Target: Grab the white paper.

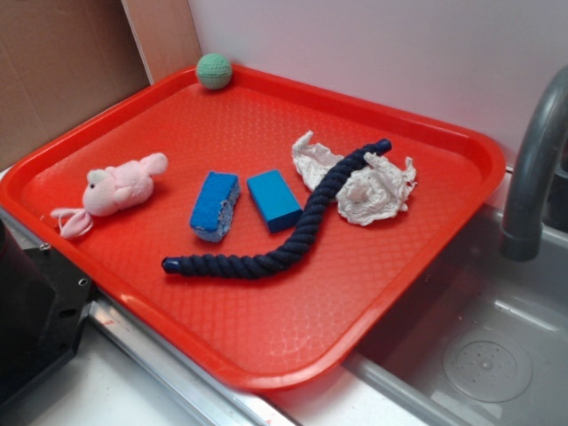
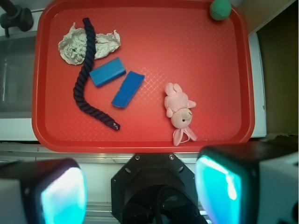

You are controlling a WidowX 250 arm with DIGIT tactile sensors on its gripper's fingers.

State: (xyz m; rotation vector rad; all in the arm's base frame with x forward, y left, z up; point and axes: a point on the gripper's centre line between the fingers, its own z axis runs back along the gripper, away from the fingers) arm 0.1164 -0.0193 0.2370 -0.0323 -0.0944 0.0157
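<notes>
On the red tray (image 1: 266, 355), far corner nearest the sink (image 1: 479, 355), lies the white paper (image 1: 368, 188), crumpled, with a dark blue rope (image 1: 302, 226) draped across it. Two blue blocks (image 2: 107, 72) sit just beside the rope. Gripper (image 2: 145, 189) hangs off the tray's near edge, jaws spread wide, holding nothing.

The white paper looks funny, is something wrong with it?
Yes. The white paper is crumpled, with ragged edges, and the dark blue rope lies right across its middle. That is odd because the rope covers part of the paper the open gripper should grab. Everything sits on the red tray.
</notes>
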